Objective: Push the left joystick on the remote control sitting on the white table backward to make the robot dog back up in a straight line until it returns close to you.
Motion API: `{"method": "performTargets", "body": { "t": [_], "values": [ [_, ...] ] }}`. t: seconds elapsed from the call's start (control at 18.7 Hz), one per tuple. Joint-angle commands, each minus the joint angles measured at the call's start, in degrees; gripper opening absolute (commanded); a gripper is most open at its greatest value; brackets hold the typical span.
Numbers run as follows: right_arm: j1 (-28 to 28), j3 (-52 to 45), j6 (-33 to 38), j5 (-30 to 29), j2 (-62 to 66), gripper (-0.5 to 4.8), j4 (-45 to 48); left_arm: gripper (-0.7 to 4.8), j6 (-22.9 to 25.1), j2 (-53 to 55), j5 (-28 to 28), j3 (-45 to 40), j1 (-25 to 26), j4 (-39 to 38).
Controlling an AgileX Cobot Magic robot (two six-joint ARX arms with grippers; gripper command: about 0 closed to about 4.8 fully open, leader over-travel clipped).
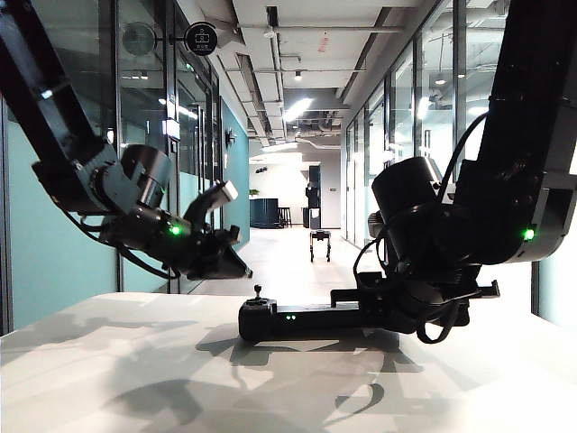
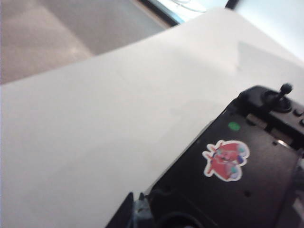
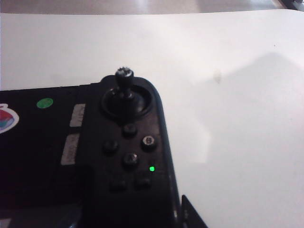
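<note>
The smooth matte white table (image 1: 108, 361) fills the foreground, crossed by soft grey shadows of the two arms. On it, toward the far edge, lies the wide black gamepad-shaped remote control (image 1: 306, 321), which serves here as the landmark. Two small green lights glow on its near face, and a red cartoon sticker (image 2: 226, 159) with a green dot beside it sits on its flat middle.

At the remote control's left end, as the exterior view shows it, the short thin black joystick with a knobbed tip (image 1: 259, 293) stands upright and free, nothing touching it. In the right wrist view a like thumbstick (image 3: 124, 80) rises from a round well above a cluster of small buttons.

The right gripper (image 1: 410, 302) rests at the remote control's right end, its bulky black arm hiding that end; whether its jaws are spread or pinching the body cannot be told. The left gripper (image 1: 230, 262) hangs in the air above and to the left of the remote control, clear of the joystick, pointing down toward it; its jaws are fully shut on nothing.

Far behind the remote control, down a glass-walled corridor, the small dark four-legged robot dog (image 1: 320, 242) stands on the pale floor.
</note>
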Motion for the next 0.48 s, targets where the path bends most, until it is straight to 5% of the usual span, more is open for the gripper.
{"method": "performTargets", "body": {
  "t": [0.05,0.48],
  "values": [
    [0.33,0.31,0.28,0.28,-0.37,2.29,1.97,-0.06,3.72,1.73,2.19,3.48,0.0,-2.95],
    [0.33,0.28,0.26,0.15,-0.37,2.29,0.87,-0.06,9.53,4.15,5.35,7.89,0.0,-7.43]
  ]
}}
